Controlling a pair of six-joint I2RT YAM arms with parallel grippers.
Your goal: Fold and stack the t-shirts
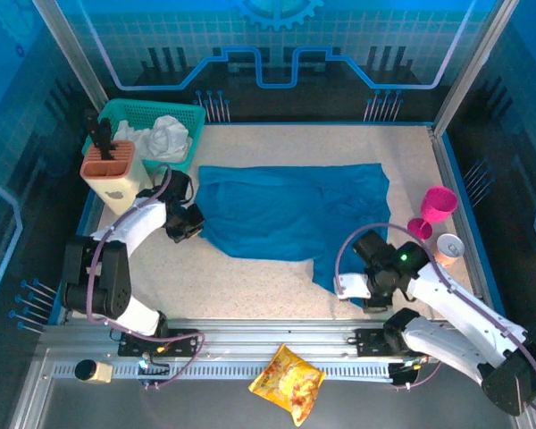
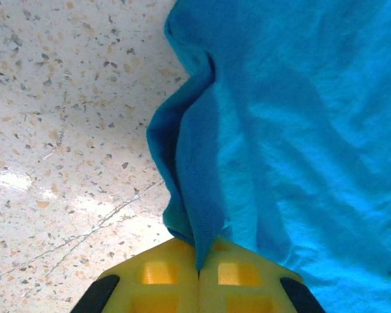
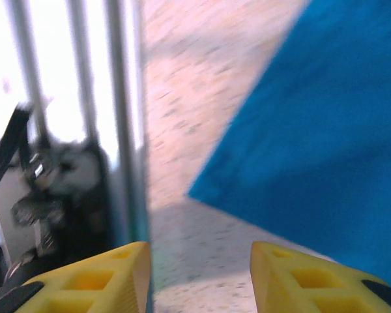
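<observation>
**Workpiece.** One plain teal-blue t-shirt [image 1: 295,210] of thin, soft fabric lies spread at the centre of the speckled beige table top [image 1: 232,286]. It is mostly flat, with shallow wrinkles. Its near right part extends toward the right arm as a narrower flap. In the left wrist view the left edge of the t-shirt [image 2: 300,130] is gathered into a raised vertical fold.

**Left arm.** The white arm is bent sharply at the elbow and reaches forward and inward to the left edge of the t-shirt. The left gripper [image 1: 192,225] sits on that edge. In the wrist view the yellow fingers of the left gripper [image 2: 197,257] are pressed together, with the fold of fabric clamped between them.

**Right arm.** The arm reaches inward from its base. The right gripper [image 1: 364,293] is low at the near right flap; the top view does not show whether it touches the fabric. In the blurred wrist view the right gripper [image 3: 199,261] has its yellow fingers apart, with bare table between them. A corner of the t-shirt [image 3: 313,130] lies just beyond, and a grey aluminium rail [image 3: 124,98] stands to the left.
</observation>
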